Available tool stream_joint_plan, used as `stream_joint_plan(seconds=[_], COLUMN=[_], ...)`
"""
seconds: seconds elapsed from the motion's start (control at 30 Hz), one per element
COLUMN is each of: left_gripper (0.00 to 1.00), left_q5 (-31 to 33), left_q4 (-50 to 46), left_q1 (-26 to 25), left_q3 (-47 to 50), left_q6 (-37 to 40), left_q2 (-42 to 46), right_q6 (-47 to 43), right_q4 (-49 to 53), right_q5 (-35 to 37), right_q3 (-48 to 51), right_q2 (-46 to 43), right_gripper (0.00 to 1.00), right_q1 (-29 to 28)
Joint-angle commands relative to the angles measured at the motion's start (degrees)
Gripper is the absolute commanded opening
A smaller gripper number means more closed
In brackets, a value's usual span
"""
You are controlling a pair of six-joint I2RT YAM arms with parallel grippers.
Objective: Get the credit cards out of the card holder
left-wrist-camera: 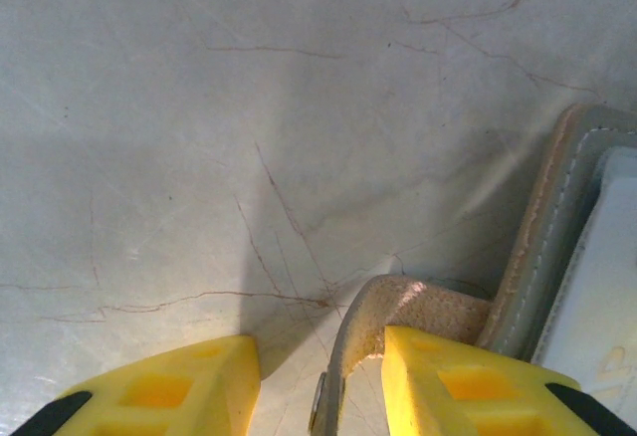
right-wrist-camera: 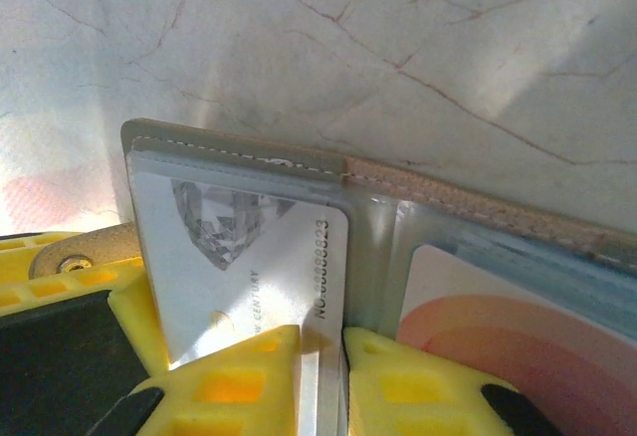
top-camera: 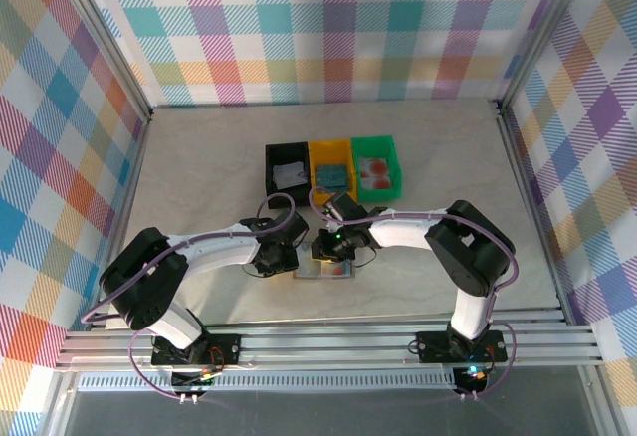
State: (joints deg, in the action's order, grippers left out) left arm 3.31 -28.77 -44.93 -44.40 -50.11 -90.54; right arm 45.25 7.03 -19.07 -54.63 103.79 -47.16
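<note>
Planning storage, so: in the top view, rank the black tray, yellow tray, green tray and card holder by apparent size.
1. black tray, yellow tray, green tray: look alike, unranked.
2. card holder: shows smaller, though partly covered.

the top view looks down from above and behind the arm bases (top-camera: 194,351), far enough back to take in the whole table (top-camera: 199,157), with the holder (top-camera: 325,269) near mid-frame. the left wrist view sits low and close at the holder's left edge, facing down at the table over its own fingers (left-wrist-camera: 169,396). the right wrist view looks from close by onto the holder's open inside and a card (right-wrist-camera: 239,257). all three share the holder.
</note>
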Motion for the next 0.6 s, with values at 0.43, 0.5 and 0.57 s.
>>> stream_joint_plan(seconds=[0.43,0.5,0.57], left_gripper=[0.38,0.38,0.38], left_q5=[-12.4,-12.5,-12.5], left_q4=[18.7,18.7,18.8], left_q1=[-2.4,-2.4,-2.4], left_q3=[6.8,6.8,6.7], left_q6=[-1.0,-1.0,-1.0], left_q2=[-14.9,-15.0,-15.2], right_q6=[-1.5,-1.6,-1.5], right_q4=[-4.7,-6.5,-8.3], right_q5=[-2.7,-3.6,-5.0], right_q3=[1.3,2.0,2.7], right_q2=[3.4,3.1,3.1], right_gripper=[0.15,0.14,0.14], right_q1=[-1.5,-1.5,-1.5])
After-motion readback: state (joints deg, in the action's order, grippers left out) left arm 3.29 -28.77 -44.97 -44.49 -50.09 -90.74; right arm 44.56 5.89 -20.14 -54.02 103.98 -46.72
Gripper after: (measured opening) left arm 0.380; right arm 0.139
